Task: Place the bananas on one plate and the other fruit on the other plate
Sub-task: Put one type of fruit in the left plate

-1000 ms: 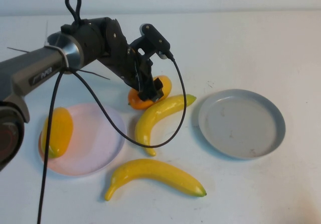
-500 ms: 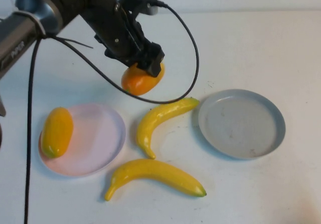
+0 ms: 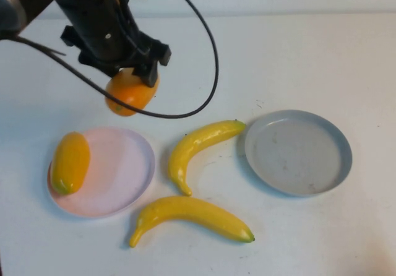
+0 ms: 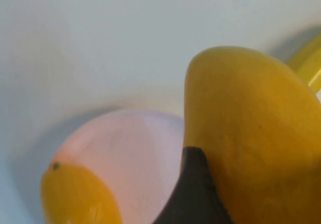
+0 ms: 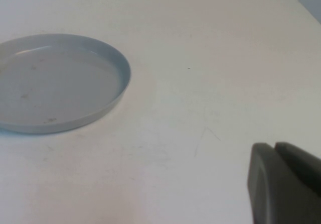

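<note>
High view: the left tool [image 3: 131, 78] grips the orange-yellow fruit [image 3: 130, 92] aloft, past the pink plate [image 3: 124, 164] bearing the yellow fruit [image 3: 70, 162]. Two bananas [image 3: 199, 141] lie on the worktop [image 3: 297, 53] beside the grey-blue plate [image 3: 298, 152]. Nearby, the right tool [image 5: 283, 184] sits closed, empty.

We see our left arm reaching in from the upper left in the high view, wrist bent downward, cable looping off it. Our left gripper [image 3: 131, 81] hangs raised above the surface, its jaws clamped around the orange-yellow fruit [image 3: 130, 92]. Our right gripper [image 5: 287, 184] shows only in its wrist view, low over the surface, its fingers [image 5: 266, 184] pressed together with nothing between them.
</note>
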You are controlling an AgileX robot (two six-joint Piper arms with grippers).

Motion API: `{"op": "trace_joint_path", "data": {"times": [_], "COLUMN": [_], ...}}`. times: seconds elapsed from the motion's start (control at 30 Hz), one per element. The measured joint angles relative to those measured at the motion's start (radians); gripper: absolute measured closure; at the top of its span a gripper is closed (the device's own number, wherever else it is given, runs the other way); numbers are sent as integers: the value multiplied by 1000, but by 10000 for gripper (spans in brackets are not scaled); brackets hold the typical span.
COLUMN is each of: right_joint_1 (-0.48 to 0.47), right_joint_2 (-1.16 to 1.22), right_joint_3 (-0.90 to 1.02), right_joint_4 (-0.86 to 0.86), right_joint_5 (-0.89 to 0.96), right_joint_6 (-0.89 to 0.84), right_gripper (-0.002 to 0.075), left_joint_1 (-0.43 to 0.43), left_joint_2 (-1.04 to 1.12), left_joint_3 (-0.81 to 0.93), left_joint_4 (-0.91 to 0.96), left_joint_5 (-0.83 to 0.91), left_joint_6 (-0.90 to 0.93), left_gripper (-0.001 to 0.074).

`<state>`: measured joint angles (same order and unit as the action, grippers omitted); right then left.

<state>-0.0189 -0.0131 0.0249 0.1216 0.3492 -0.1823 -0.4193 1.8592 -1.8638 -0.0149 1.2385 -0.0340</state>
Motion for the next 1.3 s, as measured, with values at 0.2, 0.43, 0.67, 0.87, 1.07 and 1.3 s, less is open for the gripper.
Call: {"op": "trace_joint_path", "data": {"times": [0.2,0.43,0.67,0.87,1.07,1.3], "right_joint_1": [0,0,0,0,0,0], "right_joint_2": [0,0,0,0,0,0], "right_joint_3": [0,0,0,0,0,0], "right_joint_4": [0,0,0,0,0,0], "right_joint_5": [0,0,0,0,0,0], "right_joint_6": [0,0,0,0,0,0], "right_gripper": [743,743,743,743,743,743], "left_joint_1": [0,0,0,0,0,-7], "left_joint_2": [-102,-47,23,52,38,-71], "left_joint_3": [237,345,351,351,317,284], "left_joint_4": [71,107,145,147,119,92], "left_joint_5": [1,-2,-30,-33,-24,-18], "left_joint_6": [-58,-78,-79,-79,-75,-62], "left_gripper": [270,270,267,99,68,317]}}
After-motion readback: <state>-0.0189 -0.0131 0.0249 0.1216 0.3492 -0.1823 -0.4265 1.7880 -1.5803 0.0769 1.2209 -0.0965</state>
